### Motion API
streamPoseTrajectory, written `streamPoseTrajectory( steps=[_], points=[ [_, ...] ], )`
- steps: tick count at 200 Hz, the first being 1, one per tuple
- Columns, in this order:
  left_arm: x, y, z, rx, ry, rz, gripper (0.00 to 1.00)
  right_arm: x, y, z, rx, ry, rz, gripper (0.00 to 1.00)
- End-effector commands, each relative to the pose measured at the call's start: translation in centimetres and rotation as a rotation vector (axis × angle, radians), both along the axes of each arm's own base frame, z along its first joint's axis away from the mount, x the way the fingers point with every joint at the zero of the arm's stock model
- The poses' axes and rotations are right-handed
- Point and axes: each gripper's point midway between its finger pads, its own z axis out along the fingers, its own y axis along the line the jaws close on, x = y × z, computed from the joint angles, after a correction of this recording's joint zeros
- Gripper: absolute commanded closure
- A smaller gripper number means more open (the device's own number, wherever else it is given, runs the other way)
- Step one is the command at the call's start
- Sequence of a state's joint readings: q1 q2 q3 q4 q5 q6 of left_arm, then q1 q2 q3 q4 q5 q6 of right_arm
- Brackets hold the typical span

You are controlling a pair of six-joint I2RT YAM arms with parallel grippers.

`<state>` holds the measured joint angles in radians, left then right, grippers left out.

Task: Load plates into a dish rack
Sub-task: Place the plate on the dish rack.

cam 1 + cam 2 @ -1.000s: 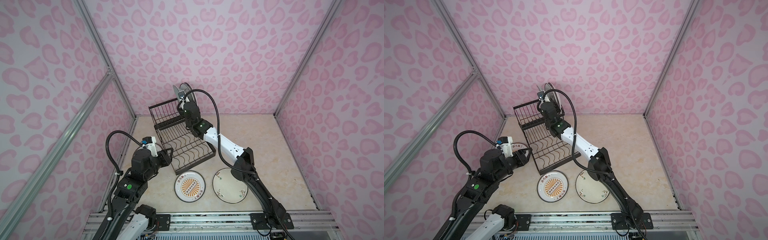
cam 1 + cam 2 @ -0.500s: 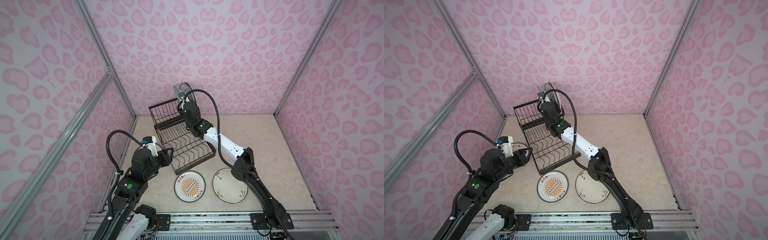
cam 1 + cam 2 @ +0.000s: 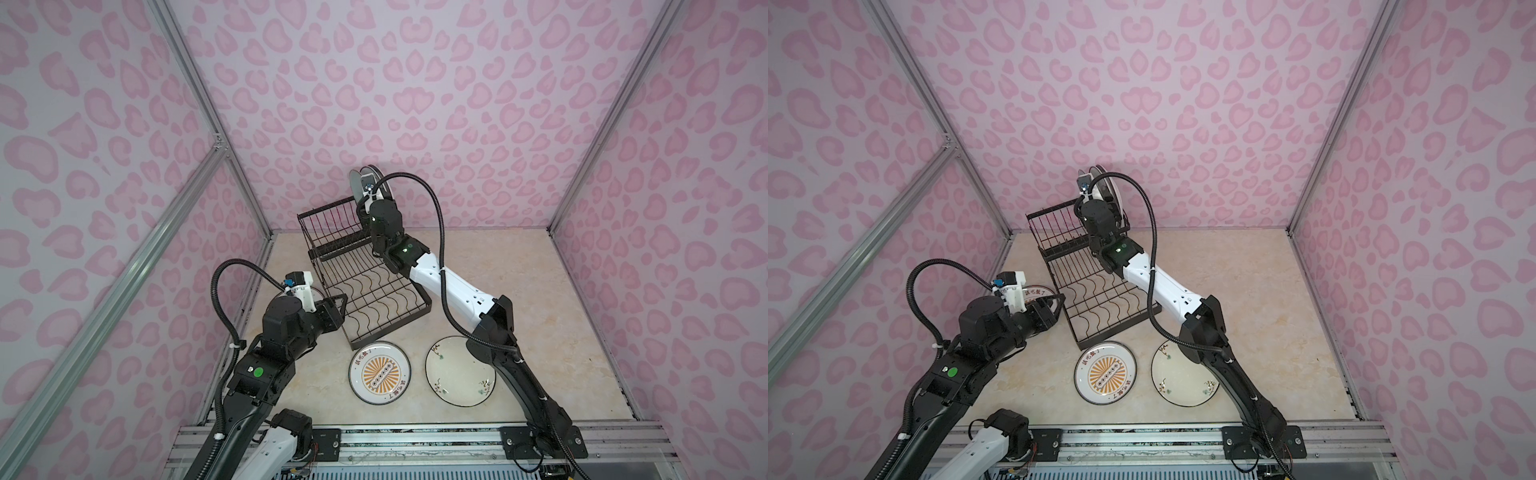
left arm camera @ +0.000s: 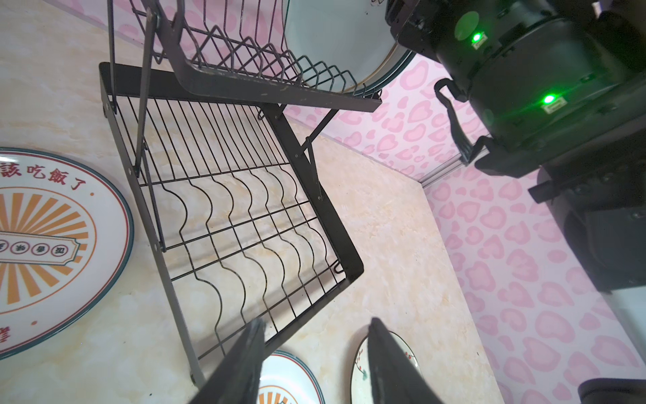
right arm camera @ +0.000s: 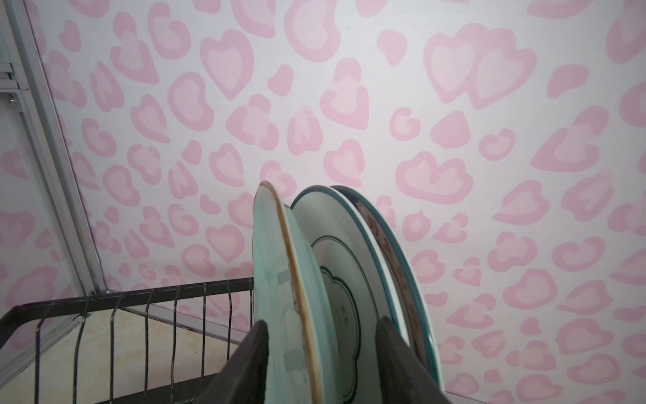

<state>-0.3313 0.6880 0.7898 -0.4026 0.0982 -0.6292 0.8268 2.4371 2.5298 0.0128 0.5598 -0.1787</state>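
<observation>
Dish rack (image 3: 390, 329) stands toward the back left of the beige marbled tabletop (image 3: 519, 270); it is black wire on two levels.

Raised basket tier (image 4: 279, 96): three plates stand on edge at its right end, close together. They are the pale blue-green plate (image 5: 276, 262) with a gold rim, the white quatrefoil plate (image 5: 335, 245), and the navy lettered-rim plate (image 5: 388, 245) on the far side of the group.

Lower tray (image 4: 337, 227), with wavy dividers, lies flat on the tabletop.

Right gripper (image 5: 321, 323) is at the basket tier with its jaws parted. One finger is behind the pale blue-green plate and the other is in front of the white quatrefoil plate, so only the pale blue-green plate sits in the gap. Contact with either plate cannot be confirmed, and no clamp is evident.

Left gripper (image 4: 317, 320) has its jaws parted to a moderate width with nothing between them. It hovers just beside the lower tray's left edge.

Three plates lie flat on the tabletop:
- The orange sunburst plate (image 3: 380, 372) is just in front of the lower tray.
- The cream floral-sprig plate (image 3: 453, 374) is just beside it, partly under the right arm.
- The second sunburst plate (image 3: 1036, 291) is left of the rack, partly hidden by the left gripper.
</observation>
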Motion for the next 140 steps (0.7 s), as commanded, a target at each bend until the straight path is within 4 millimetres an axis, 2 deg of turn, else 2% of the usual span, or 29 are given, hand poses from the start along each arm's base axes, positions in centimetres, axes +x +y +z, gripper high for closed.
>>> streamPoseTrajectory(
  steps=[1, 69, 84, 86, 90, 140],
  points=[
    [0.0, 0.0, 1.0, -0.006, -0.028, -0.004, 0.49, -0.2, -0.7, 1.2, 0.026, -0.036, -0.027, 0.48],
    [-0.1, 0.0, 1.3, -0.008, -0.032, -0.001, 0.49, -2.2, -1.7, 4.2, 0.059, -0.085, -0.02, 0.43],
    [-0.1, 0.1, 1.3, -0.009, -0.032, 0.001, 0.49, -2.2, -1.5, 3.8, 0.053, -0.079, -0.017, 0.43],
    [-0.1, 0.1, 1.3, -0.009, -0.033, 0.001, 0.49, -2.6, -2.0, 5.0, 0.069, -0.092, -0.017, 0.43],
    [-0.1, 0.1, 1.4, -0.01, -0.034, 0.003, 0.49, -2.8, -2.1, 5.4, 0.075, -0.096, -0.015, 0.43],
    [-0.2, 0.3, 1.8, -0.003, -0.041, 0.007, 0.49, -4.3, -2.7, 6.8, 0.08, -0.104, 0.01, 0.41]
  ],
)
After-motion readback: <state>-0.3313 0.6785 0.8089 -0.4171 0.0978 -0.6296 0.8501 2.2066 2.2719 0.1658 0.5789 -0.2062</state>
